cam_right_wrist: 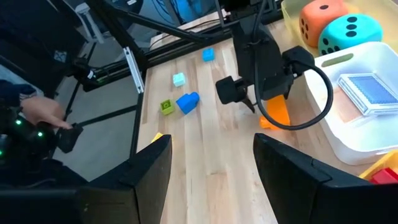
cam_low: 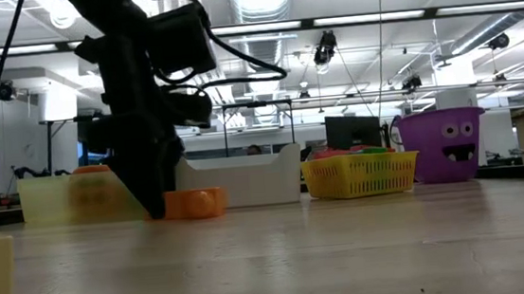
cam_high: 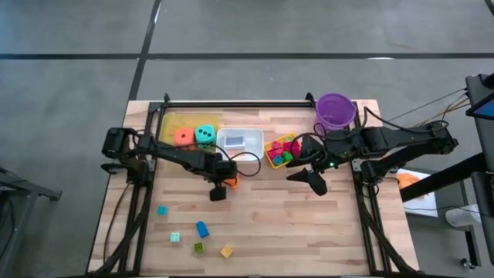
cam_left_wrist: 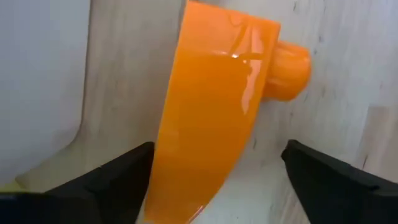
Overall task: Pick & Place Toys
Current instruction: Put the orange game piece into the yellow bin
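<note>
from above we see the wooden table [cam_high: 262, 224], our left gripper [cam_high: 225, 182] at an orange block [cam_high: 231, 183] just beside the white tray [cam_high: 240, 148]. the low view shows that block [cam_low: 194, 203] resting on the tabletop. our left wrist shows fingers [cam_left_wrist: 115, 180] spread around it. our right wrist shows the right gripper [cam_right_wrist: 211, 168] spread, empty, above the table.

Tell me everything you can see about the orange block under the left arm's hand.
The orange block is glossy, smooth plastic, a long piece with a round stud on one end. It lies on the wooden table just in front of the white tray, near its corner. The left hand is right above it, fingers open to either side; no contact can be made out. In the low view it rests flat on the tabletop beside the dark arm. Nothing else visibly touches it.
</note>
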Controlling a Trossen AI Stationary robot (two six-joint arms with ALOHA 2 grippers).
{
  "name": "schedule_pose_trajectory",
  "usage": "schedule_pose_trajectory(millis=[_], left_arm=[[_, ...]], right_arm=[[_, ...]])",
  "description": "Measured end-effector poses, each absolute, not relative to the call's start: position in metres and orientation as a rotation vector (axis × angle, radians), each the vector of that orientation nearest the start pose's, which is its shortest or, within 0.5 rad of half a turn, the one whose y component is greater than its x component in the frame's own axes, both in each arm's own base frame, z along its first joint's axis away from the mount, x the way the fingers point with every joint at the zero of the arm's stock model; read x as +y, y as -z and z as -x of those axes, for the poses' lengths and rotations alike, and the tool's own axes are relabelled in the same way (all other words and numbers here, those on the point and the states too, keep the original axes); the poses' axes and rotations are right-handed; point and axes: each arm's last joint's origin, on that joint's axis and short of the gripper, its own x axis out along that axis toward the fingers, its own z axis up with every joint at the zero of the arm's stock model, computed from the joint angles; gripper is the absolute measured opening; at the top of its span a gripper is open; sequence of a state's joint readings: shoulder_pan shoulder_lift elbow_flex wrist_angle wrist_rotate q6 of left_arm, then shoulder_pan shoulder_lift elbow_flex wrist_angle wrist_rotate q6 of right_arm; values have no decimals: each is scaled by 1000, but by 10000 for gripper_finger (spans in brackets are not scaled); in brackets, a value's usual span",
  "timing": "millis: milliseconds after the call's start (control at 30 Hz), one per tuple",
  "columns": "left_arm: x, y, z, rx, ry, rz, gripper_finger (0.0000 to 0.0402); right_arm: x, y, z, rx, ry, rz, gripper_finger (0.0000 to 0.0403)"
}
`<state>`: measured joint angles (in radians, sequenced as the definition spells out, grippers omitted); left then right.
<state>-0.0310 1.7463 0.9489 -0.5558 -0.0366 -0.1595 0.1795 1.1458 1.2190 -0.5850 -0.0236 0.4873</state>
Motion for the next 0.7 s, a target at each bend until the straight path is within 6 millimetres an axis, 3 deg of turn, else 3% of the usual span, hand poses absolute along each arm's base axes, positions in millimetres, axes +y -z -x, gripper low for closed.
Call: schedule_pose_trajectory(millis=[400,700], left_arm=[[-10,-142,-304,1295,-55,98,144],[-13,-150,-304,1266,-24,257,134]], right_arm=[[43,-374,-231,549,-69,-438,223],[43,-374,-231,549,-70,-439,223]])
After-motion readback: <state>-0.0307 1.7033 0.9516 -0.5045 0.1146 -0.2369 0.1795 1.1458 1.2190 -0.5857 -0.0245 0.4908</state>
